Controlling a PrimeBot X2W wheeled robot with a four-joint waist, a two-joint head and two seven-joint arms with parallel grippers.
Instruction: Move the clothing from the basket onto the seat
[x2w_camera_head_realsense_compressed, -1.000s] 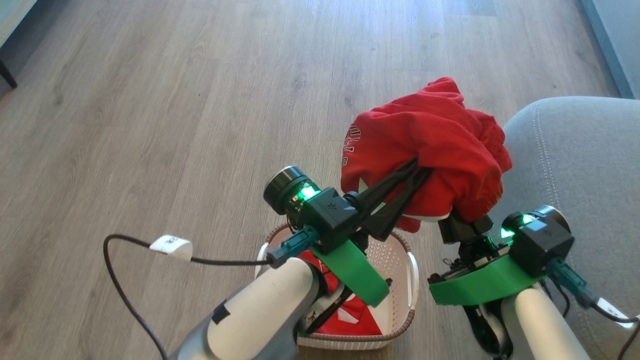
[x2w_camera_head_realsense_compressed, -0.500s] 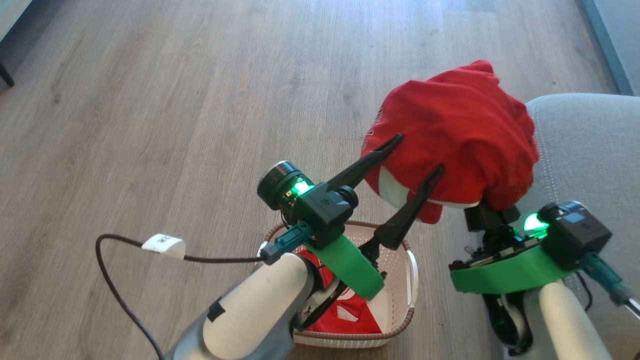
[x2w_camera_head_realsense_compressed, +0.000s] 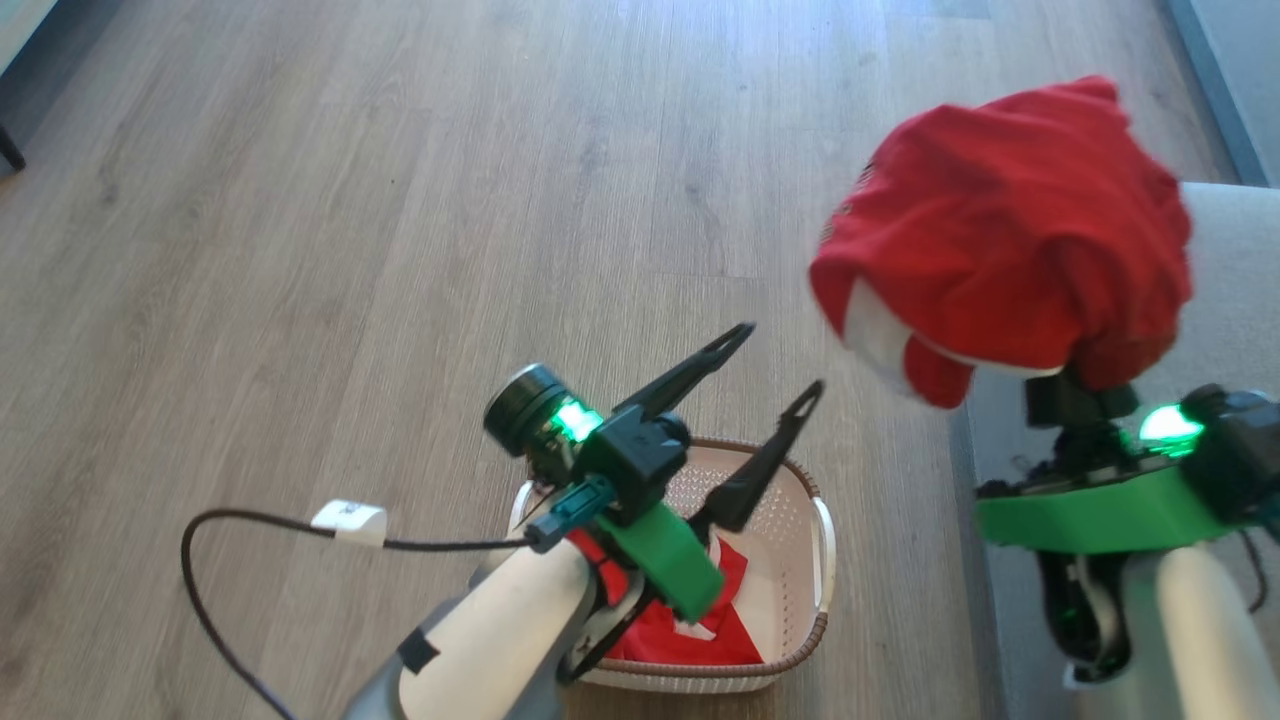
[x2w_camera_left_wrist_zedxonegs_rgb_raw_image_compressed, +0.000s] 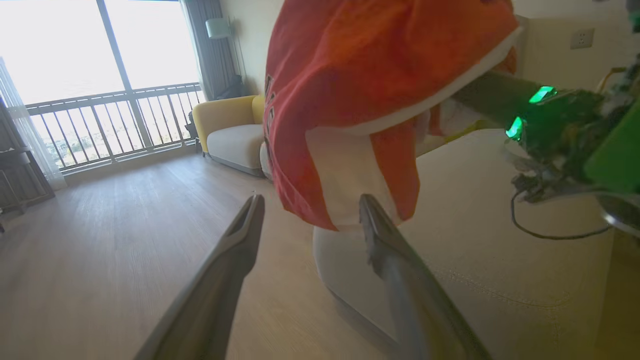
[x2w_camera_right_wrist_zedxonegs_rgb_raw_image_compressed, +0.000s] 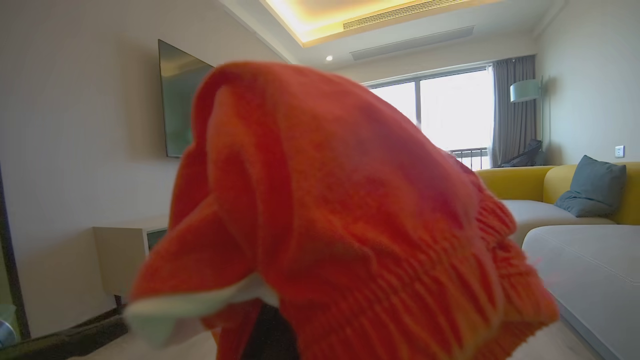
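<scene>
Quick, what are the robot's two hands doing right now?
Left gripper: open, holding nothing.
Right gripper: shut on the red clothing, fingers hidden under it.

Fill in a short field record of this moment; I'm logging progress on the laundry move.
left pincer: open, empty, above basket
right pincer: shut on garment, raised at edge of sofa
garment: red with white band, hanging bunched, not yet on sofa
basket: on floor, more clothing inside
</scene>
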